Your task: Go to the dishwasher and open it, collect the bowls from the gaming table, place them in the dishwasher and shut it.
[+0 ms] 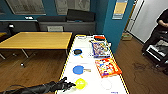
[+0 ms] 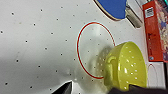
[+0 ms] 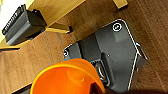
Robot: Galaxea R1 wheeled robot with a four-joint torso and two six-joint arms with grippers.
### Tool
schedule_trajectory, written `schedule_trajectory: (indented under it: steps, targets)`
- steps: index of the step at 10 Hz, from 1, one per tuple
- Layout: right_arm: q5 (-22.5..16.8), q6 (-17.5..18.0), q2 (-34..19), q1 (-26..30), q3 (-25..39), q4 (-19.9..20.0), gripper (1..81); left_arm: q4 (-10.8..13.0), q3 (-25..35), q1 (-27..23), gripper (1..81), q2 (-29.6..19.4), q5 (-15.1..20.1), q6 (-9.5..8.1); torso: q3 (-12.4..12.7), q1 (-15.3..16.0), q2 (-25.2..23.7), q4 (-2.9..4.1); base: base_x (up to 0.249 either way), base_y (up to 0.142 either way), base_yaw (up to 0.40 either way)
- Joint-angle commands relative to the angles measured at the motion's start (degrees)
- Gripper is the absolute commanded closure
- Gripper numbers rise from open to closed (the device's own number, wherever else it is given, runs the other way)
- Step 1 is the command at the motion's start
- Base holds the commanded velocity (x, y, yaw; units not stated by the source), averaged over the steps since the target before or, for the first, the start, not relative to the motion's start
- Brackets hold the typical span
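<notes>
— On the long white, yellow-edged counter [image 1: 83, 53], head view: the left gripper [image 1: 68, 84] touches the small round yellow-green plastic bowl [image 1: 80, 83].

— Left wrist?

— Bowl [image 2: 126, 66] tilted beside a red ring; whether the fingers grasp it, I cannot tell. Probably light, stiff, slippery: take the rim.

— Right wrist?

— An orange plastic bowl [image 3: 66, 78] above wooden floor; fingers unclear.
</notes>
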Motion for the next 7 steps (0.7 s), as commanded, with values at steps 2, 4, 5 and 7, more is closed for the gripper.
schedule_trajectory:
  steps: [2, 4, 5, 7]
  targets:
    - [-3.64, -0.24, -2.37, 2.32, 0.23, -1.47, 81.1, 0.40, -2.54, -7.68, 1.0, 2.23, 3.23, 0.14, 0.00, 0.00, 0.00, 0.00, 0.000, 0.000, 0.000]
    - [-4.16, -0.24, -1.94, 2.32, -0.39, -1.38, 81.1, 0.48, -4.55, -7.94, 1.0, 4.25, 3.58, 0.22, -0.02, 0.00, 0.00, 0.00, 0.000, 0.000, 0.000]
    - [-4.17, -0.16, -1.84, 2.50, -0.65, -1.38, 81.1, 0.48, -5.97, -7.86, 1.0, 5.22, 3.93, 0.22, -0.02, 0.00, 0.00, 0.00, 0.000, 0.000, 0.000]
    - [-4.78, -0.16, -1.23, 2.59, -1.44, -1.03, 81.1, 1.35, -8.16, -7.94, 1.0, 7.59, 6.03, 0.66, -0.02, 0.00, 0.00, 0.00, 0.000, 0.000, 0.000]
